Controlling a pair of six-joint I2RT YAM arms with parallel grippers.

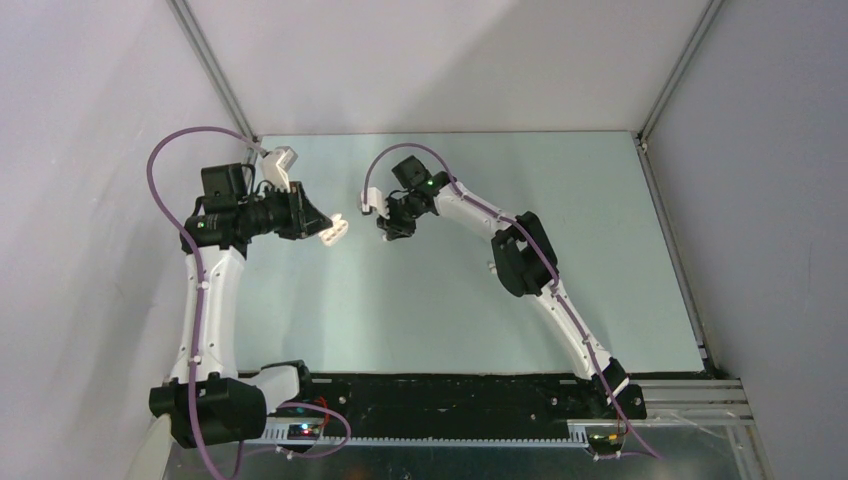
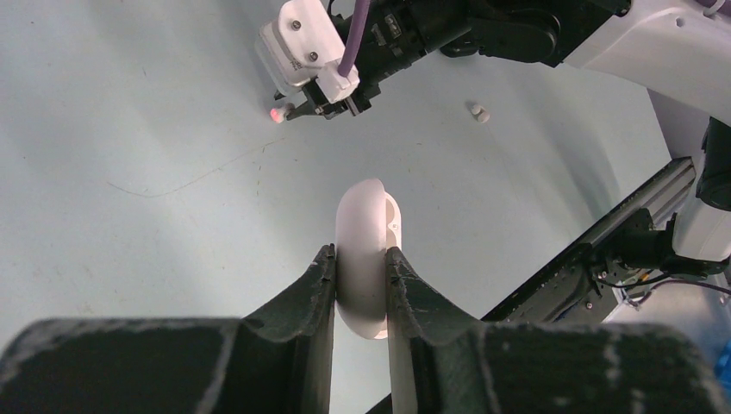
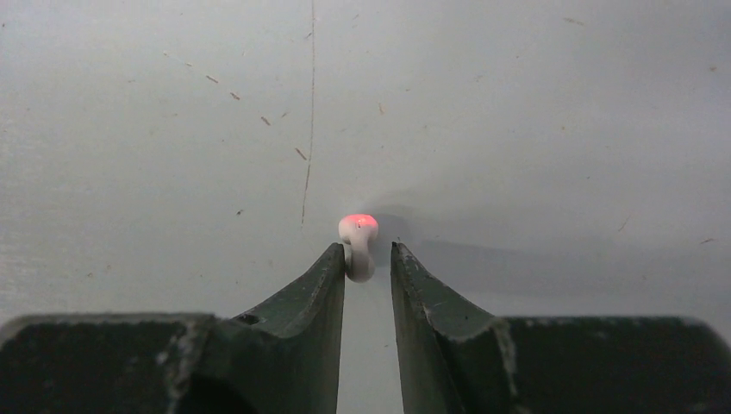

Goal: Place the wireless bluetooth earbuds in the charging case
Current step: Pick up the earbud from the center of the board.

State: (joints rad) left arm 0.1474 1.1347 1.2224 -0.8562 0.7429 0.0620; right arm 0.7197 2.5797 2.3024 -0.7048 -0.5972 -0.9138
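Observation:
My left gripper (image 2: 360, 254) is shut on the white oval charging case (image 2: 366, 216). The case stands on edge between the pads with its lid open; from above it shows at the fingertips (image 1: 338, 229), left of centre. My right gripper (image 3: 369, 250) is part open around a white earbud (image 3: 358, 241) whose tip glows red. The bud lies against one finger, with a thin gap showing at the other. In the left wrist view this earbud (image 2: 278, 114) sits at the right gripper's tips, a short way beyond the case. A second white earbud (image 2: 478, 111) lies on the table.
The pale green table (image 1: 420, 310) is walled by white panels on three sides, with aluminium posts in the back corners. A black rail (image 1: 450, 395) carries both arm bases along the near edge. The right arm's forearm (image 1: 520, 250) crosses the table's right half.

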